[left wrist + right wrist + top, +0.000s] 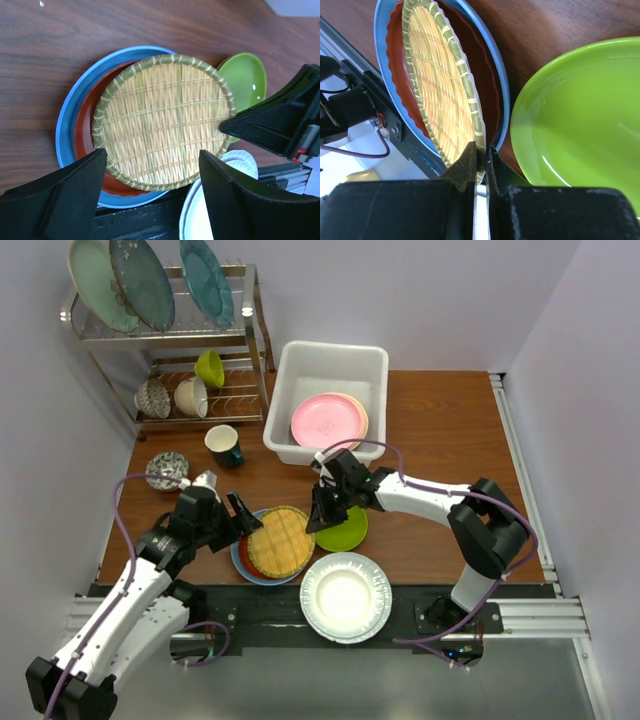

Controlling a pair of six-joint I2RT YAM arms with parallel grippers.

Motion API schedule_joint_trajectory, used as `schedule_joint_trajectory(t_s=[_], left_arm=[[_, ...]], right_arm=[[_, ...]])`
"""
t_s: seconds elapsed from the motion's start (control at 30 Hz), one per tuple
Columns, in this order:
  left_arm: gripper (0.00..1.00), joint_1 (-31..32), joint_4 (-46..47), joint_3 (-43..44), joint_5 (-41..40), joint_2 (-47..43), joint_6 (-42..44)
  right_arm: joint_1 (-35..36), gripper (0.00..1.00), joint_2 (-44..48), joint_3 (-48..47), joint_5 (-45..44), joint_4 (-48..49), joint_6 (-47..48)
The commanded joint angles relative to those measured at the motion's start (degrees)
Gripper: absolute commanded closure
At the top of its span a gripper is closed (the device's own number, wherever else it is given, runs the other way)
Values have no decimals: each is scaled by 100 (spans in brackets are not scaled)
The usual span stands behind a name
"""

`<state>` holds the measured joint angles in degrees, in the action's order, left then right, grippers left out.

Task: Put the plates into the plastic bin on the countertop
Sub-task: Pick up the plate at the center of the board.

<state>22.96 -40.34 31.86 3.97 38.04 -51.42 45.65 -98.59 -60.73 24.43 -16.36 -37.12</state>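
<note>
A gold woven plate [280, 540] tops a stack with a rust red plate [85, 120] and a blue plate [67, 120] on the countertop [430, 430]. My right gripper [481, 150] is shut on the gold plate's [440, 90] rim at the edge nearest the lime green plate [347, 531]. My left gripper [152, 155] stands open over the stack's left edge, touching nothing. A white fluted plate [345, 597] lies at the front. The plastic bin [335, 348] holds a pink plate [327, 420] on a cream one [362, 422].
A wire dish rack [250, 340] at the back left carries three large teal and pale green plates [140, 280] and several bowls [190, 395]. A dark green cup [223, 445] and a patterned bowl [167, 470] stand on the countertop near the stack.
</note>
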Motion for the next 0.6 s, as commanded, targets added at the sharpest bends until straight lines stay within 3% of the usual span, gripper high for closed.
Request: schedule_joint_trajectory(t_s=[0.0, 0.57], left_arm=[[21, 24, -290, 497, -370, -200, 158], [20, 33, -475, 690, -581, -297, 176]], right_arm=[[14, 100, 287, -246, -157, -245, 170], [14, 100, 788, -992, -491, -1141, 381]])
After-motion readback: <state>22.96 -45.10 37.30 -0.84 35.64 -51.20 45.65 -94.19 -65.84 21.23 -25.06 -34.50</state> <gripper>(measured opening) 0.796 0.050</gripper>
